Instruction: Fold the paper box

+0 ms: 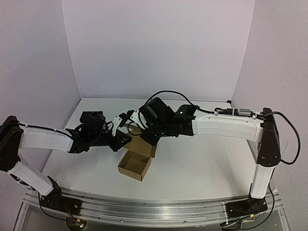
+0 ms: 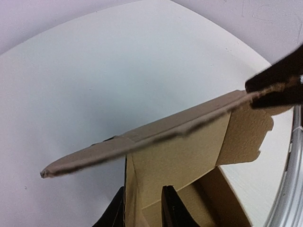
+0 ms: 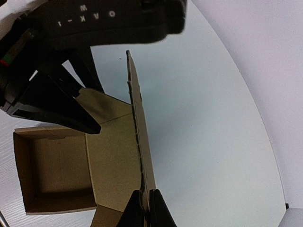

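Grippers, two in all, are flanking one plain brown cardboard paper box (image 1: 135,166), which is sitting mid-table on the white tabletop (image 1: 202,159) with its tray open and its lid flap raised. The right gripper (image 3: 145,194) is clenching the lid flap's edge. The left gripper (image 2: 143,189) is straddling a side flap of the lid, jaws slightly parted.
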Robot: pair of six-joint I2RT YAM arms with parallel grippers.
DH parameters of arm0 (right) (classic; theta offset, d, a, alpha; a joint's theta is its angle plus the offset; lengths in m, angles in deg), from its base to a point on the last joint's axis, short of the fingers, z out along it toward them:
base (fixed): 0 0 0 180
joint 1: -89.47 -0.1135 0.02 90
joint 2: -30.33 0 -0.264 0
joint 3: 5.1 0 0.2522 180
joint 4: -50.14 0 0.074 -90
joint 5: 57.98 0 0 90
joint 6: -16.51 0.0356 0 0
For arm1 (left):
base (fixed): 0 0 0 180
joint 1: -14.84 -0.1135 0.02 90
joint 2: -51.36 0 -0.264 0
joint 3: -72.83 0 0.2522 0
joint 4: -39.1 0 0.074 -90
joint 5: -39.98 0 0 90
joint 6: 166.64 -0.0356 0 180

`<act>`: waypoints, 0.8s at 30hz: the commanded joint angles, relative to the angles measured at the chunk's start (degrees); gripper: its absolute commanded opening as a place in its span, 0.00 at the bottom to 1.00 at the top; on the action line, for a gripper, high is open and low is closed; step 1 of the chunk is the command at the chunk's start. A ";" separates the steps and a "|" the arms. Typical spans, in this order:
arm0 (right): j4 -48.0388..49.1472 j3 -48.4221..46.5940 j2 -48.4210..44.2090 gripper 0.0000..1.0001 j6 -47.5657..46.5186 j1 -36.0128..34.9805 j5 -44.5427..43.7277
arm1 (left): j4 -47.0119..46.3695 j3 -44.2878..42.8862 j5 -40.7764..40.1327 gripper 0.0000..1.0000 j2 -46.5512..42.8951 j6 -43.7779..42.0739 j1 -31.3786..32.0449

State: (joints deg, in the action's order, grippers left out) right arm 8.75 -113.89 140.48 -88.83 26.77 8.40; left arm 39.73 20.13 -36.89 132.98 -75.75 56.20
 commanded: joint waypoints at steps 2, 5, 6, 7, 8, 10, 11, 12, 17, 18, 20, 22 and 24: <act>0.83 1.94 -2.75 0.07 -3.32 -0.43 -0.76 | 15.40 -6.06 6.34 0.36 -3.70 4.37 -0.06; 0.83 2.76 -3.17 0.07 -6.19 -0.46 -1.50 | 22.06 -9.11 11.05 0.46 -7.21 2.03 -1.45; 0.83 2.89 -3.26 0.06 -7.09 -0.45 -1.64 | 24.44 -9.75 13.86 0.50 -8.56 0.77 -2.14; 0.83 2.91 -3.30 0.05 -7.69 -0.50 -1.75 | 26.15 -10.61 17.21 0.53 -10.00 -0.26 -2.96; 0.83 2.97 -3.45 0.04 -8.47 -0.60 -2.05 | 28.44 -11.45 20.26 0.58 -11.21 -1.78 -3.97; 1.01 2.94 -3.80 0.03 -9.84 -0.77 -2.75 | 32.94 -14.29 27.34 0.61 -13.34 -4.51 -6.04; 1.11 2.98 -4.00 0.03 -10.74 -0.92 -3.21 | 35.35 -15.92 30.29 0.61 -13.79 -5.32 -7.30; 1.29 3.07 -4.19 0.03 -12.06 -1.25 -4.10 | 37.65 -17.50 32.05 0.61 -13.89 -5.63 -8.58; 3.67 3.53 -5.12 0.02 -19.77 -3.51 -9.68 | 42.19 -24.05 28.05 0.57 -11.73 -7.76 -10.43; 3.96 3.53 -5.33 0.02 -20.76 -3.62 -9.81 | 41.27 -23.81 27.67 0.58 -12.02 -11.75 -10.43; 4.26 3.70 -5.87 0.02 -22.74 -3.65 -9.58 | 38.38 -22.34 26.49 0.62 -13.45 -22.64 -10.43; 4.87 4.36 -6.37 0.01 -23.82 -3.65 -9.38 | 34.24 -18.37 24.72 0.65 -16.49 -33.08 -10.43; 5.39 5.25 -6.82 0.01 -23.88 -3.65 -8.67 | 27.71 -13.88 24.25 0.70 -19.16 -42.30 -10.45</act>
State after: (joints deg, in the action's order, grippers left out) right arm 11.38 -110.02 137.31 -109.22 22.92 0.77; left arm 75.41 0.52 -11.26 119.20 -95.70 45.80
